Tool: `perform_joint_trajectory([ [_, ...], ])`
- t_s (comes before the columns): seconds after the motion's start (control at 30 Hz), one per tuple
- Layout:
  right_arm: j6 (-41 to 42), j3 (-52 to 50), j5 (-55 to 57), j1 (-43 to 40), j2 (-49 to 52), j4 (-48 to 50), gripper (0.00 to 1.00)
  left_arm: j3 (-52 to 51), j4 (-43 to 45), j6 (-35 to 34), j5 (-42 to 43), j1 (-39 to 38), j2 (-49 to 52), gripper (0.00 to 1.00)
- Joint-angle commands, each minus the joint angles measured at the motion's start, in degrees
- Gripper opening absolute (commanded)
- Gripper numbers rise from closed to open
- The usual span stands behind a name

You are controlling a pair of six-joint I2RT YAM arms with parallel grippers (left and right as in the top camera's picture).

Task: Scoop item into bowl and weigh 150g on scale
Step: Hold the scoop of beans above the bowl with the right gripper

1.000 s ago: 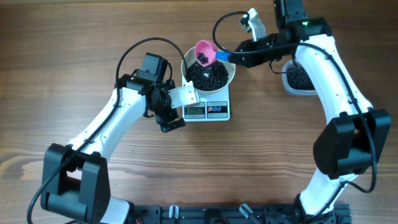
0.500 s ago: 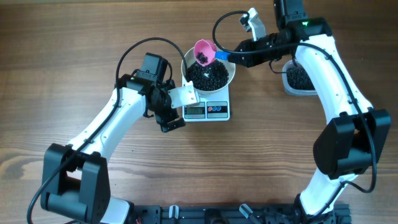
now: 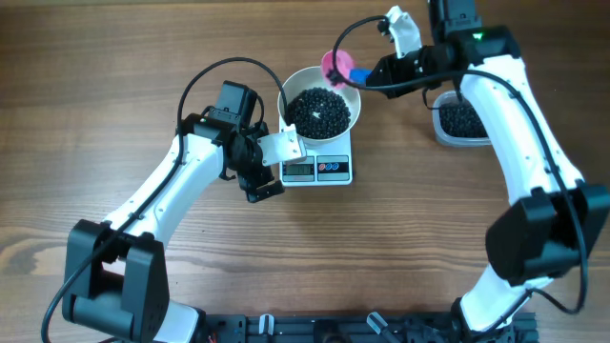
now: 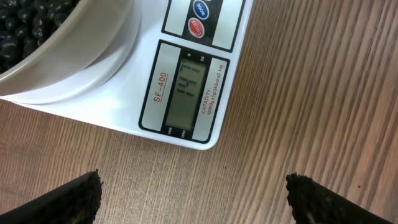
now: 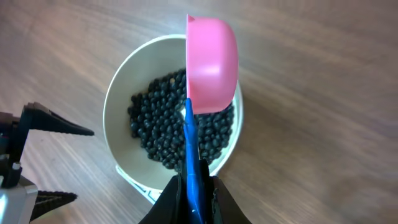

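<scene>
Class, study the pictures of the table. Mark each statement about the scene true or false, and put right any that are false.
1. The white bowl stands on the scale. True.
2. The bowl is empty. False: it holds black beans.
3. The right tool grips the pink scoop by its blue handle. True.
4. The left tool is shut on the scale. False: it is open and holds nothing, beside the scale.
</scene>
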Motion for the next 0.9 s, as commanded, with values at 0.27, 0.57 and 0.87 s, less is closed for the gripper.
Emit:
perform_joint_trajectory([
  [0.27, -1.31, 2.10, -0.98, 0.09, -4.66, 3.89, 0.04, -0.22, -0.04, 0.90, 1.07, -0.17, 0.52, 1.00],
  [0.57, -9.64, 2.08, -9.07, 0.13, -4.66, 3.78, 0.04, -0.22, -0.04, 0.90, 1.07, -0.17, 0.52, 1.00],
  [0.87, -8.15, 2.08, -3.34, 0.13, -4.66, 2.32, 0.04, -0.22, -0.04, 0.90, 1.07, -0.17, 0.52, 1.00],
])
